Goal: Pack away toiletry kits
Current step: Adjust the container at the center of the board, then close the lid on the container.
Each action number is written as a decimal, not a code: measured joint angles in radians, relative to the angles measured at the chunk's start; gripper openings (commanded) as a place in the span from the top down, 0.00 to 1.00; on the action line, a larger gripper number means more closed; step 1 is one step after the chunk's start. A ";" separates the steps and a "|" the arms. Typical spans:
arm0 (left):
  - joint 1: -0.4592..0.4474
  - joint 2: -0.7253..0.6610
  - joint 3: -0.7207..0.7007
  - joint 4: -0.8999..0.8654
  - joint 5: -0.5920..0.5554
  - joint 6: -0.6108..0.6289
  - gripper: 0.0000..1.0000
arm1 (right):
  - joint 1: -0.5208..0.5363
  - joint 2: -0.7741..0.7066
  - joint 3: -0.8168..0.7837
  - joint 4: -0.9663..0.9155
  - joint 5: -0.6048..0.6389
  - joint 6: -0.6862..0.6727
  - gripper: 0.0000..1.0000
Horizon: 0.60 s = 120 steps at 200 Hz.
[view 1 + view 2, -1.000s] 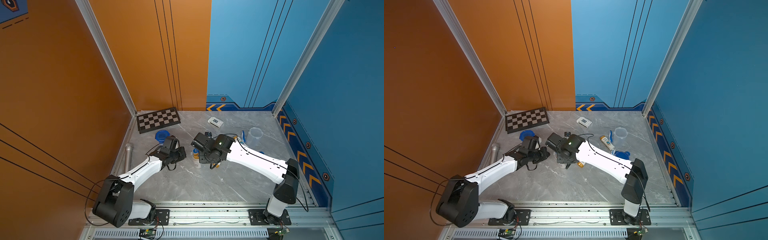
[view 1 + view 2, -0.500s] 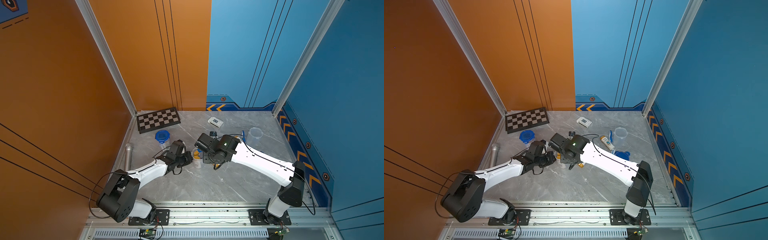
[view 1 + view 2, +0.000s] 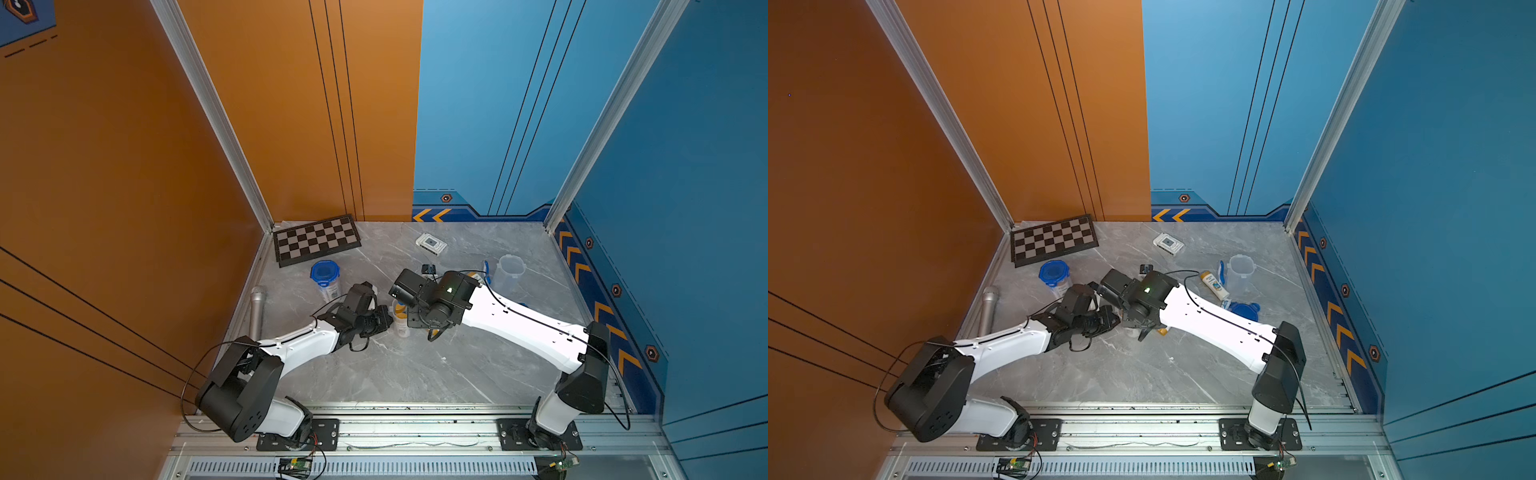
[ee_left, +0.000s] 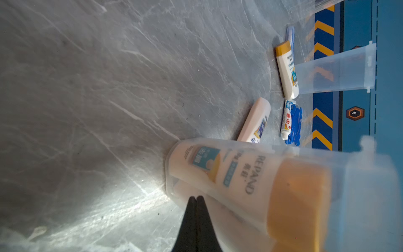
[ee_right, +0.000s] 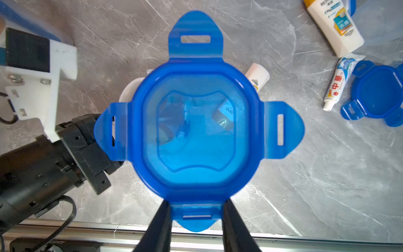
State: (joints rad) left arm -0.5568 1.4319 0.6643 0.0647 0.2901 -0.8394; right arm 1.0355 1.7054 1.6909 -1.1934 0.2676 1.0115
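A clear cup stands mid-table with a white gold-capped bottle inside. My left gripper is shut and empty, its tips at the cup's wall near the base. My right gripper is shut on one clip tab of a blue lid, which it holds flat just above the cup's mouth. Another bottle lies beside the cup. To the right lie a bottle, a toothpaste tube, a toothbrush, a loose blue lid and an empty cup.
A lidded cup stands behind my left arm. A chessboard lies at the back left, and a flat white box at the back. A grey microphone lies along the left wall. The metal rail runs along the front.
My left arm has swung right, bringing its shut tips to the cup. My right arm has shifted slightly right and forward with the lid over the cup.
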 measured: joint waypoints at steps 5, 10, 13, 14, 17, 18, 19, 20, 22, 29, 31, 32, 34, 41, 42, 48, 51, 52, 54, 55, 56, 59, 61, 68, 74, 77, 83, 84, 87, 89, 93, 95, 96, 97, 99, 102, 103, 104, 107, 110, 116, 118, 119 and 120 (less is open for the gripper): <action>-0.003 0.003 0.000 0.000 0.004 0.000 1.00 | 0.001 0.000 0.000 -0.002 0.000 0.002 0.78; -0.007 0.007 0.000 0.000 0.008 0.000 1.00 | 0.003 0.000 0.000 -0.002 0.001 0.004 0.78; -0.008 0.009 0.000 0.000 0.011 0.000 1.00 | 0.003 0.000 0.000 -0.003 0.002 0.005 0.78; -0.009 0.009 0.000 0.000 0.011 0.000 1.00 | 0.003 0.000 0.000 -0.003 0.003 0.006 0.78; -0.010 0.010 0.000 0.000 0.013 0.000 1.00 | 0.004 0.000 0.000 -0.003 0.004 0.008 0.78; -0.011 0.010 0.000 0.000 0.014 0.000 1.00 | 0.004 0.000 0.000 -0.003 0.004 0.008 0.78; -0.011 0.010 0.000 0.000 0.015 0.000 1.00 | 0.004 0.000 0.000 -0.003 0.005 0.008 0.78; -0.011 0.010 0.000 0.000 0.016 0.000 1.00 | 0.005 0.000 0.000 -0.003 0.006 0.008 0.78; -0.012 0.010 0.000 0.000 0.016 0.000 1.00 | 0.005 0.000 0.000 -0.004 0.006 0.009 0.78; -0.012 0.010 0.000 0.000 0.022 0.000 1.00 | 0.006 0.000 0.000 -0.004 0.008 0.011 0.78; -0.012 0.010 0.000 0.000 0.024 0.000 1.00 | 0.007 0.000 0.000 -0.004 0.008 0.011 0.78; -0.012 0.010 0.000 0.000 0.025 0.000 1.00 | 0.008 0.000 0.000 -0.004 0.008 0.011 0.78; -0.012 0.010 0.000 0.000 0.026 0.000 1.00 | 0.008 0.000 0.000 -0.004 0.008 0.011 0.78; -0.011 0.010 0.000 0.000 0.032 0.000 1.00 | 0.011 0.000 0.000 -0.004 0.010 0.011 0.78; -0.010 0.010 0.000 0.000 0.032 0.000 1.00 | 0.011 0.000 0.000 -0.004 0.010 0.011 0.78; -0.005 0.008 -0.002 0.000 0.037 0.000 1.00 | 0.014 0.000 0.000 -0.004 0.011 0.011 0.78; -0.004 0.006 -0.003 0.000 0.042 0.000 1.00 | 0.016 0.000 0.000 -0.004 0.011 0.011 0.78; -0.003 0.005 -0.004 0.000 0.043 0.000 1.00 | 0.017 0.000 0.001 -0.004 0.010 0.011 0.78; -0.002 0.002 -0.005 0.000 0.045 0.000 1.00 | 0.018 0.000 0.001 -0.004 0.011 0.011 0.78; -0.001 0.002 -0.006 0.000 0.046 0.000 1.00 | 0.019 0.000 0.002 -0.004 0.011 0.010 0.78; 0.000 0.000 -0.008 0.000 0.048 0.000 1.00 | 0.019 0.000 0.002 -0.005 0.011 0.010 0.78; 0.002 -0.006 -0.011 -0.002 0.051 0.000 1.00 | 0.021 0.001 0.003 -0.005 0.010 0.010 0.78; 0.004 -0.010 -0.013 -0.002 0.053 0.000 1.00 | 0.022 0.002 0.005 -0.006 0.010 0.010 0.78; 0.009 -0.029 -0.021 -0.009 0.060 0.001 1.00 | 0.026 0.007 0.013 -0.011 0.010 0.007 0.78; 0.013 -0.053 -0.028 -0.021 0.063 0.005 1.00 | 0.030 0.013 0.024 -0.014 0.008 0.005 0.78; 0.014 -0.063 -0.031 -0.027 0.064 0.004 1.00 | 0.032 0.017 0.029 -0.015 0.007 0.002 0.78; 0.016 -0.094 -0.038 -0.045 0.067 0.009 1.00 | 0.032 0.027 0.042 -0.018 0.006 -0.003 0.79; 0.016 -0.098 -0.039 -0.048 0.067 0.009 1.00 | 0.032 0.029 0.043 -0.019 0.006 -0.005 0.79; 0.018 -0.114 -0.042 -0.057 0.067 0.010 1.00 | 0.033 0.035 0.048 -0.019 0.004 -0.010 0.79; 0.021 -0.126 -0.044 -0.064 0.067 0.012 1.00 | 0.034 0.039 0.052 -0.020 0.004 -0.011 0.79; 0.023 -0.149 -0.047 -0.079 0.067 0.013 1.00 | 0.034 0.047 0.058 -0.020 0.002 -0.016 0.78; 0.025 -0.161 -0.049 -0.085 0.067 0.013 1.00 | 0.034 0.051 0.060 -0.019 0.001 -0.018 0.78; 0.026 -0.169 -0.050 -0.089 0.068 0.014 1.00 | 0.034 0.052 0.061 -0.019 0.001 -0.018 0.78; 0.027 -0.174 -0.051 -0.091 0.068 0.015 1.00 | 0.034 0.053 0.062 -0.019 0.000 -0.019 0.79; 0.029 -0.190 -0.053 -0.100 0.067 0.017 1.00 | 0.034 0.058 0.066 -0.019 -0.002 -0.022 0.79; 0.032 -0.206 -0.055 -0.108 0.067 0.020 1.00 | 0.034 0.064 0.069 -0.021 -0.002 -0.025 0.79; 0.033 -0.214 -0.055 -0.112 0.067 0.021 1.00 | 0.034 0.067 0.070 -0.020 -0.002 -0.027 0.79; 0.034 -0.219 -0.056 -0.115 0.067 0.021 1.00 | 0.034 0.068 0.071 -0.020 -0.002 -0.028 0.78; 0.039 -0.237 -0.056 -0.126 0.067 0.025 1.00 | 0.034 0.074 0.073 -0.019 -0.002 -0.030 0.78; 0.043 -0.254 -0.056 -0.138 0.067 0.028 1.00 | 0.034 0.079 0.074 -0.020 -0.002 -0.035 0.79; 0.055 -0.287 -0.056 -0.159 0.067 0.034 1.00 | 0.033 0.090 0.076 -0.020 -0.004 -0.042 0.79; 0.060 -0.299 -0.055 -0.166 0.067 0.037 1.00 | 0.032 0.092 0.076 -0.020 -0.005 -0.045 0.79; 0.063 -0.306 -0.055 -0.172 0.067 0.039 1.00 | 0.032 0.094 0.076 -0.019 -0.006 -0.047 0.79; 0.064 -0.309 -0.055 -0.174 0.067 0.039 1.00 | 0.032 0.095 0.076 -0.020 -0.006 -0.047 0.79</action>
State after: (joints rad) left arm -0.4927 1.1229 0.6094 -0.1097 0.3573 -0.8005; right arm 1.0676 1.8008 1.7664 -1.2133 0.2615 0.9646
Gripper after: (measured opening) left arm 0.041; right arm 0.351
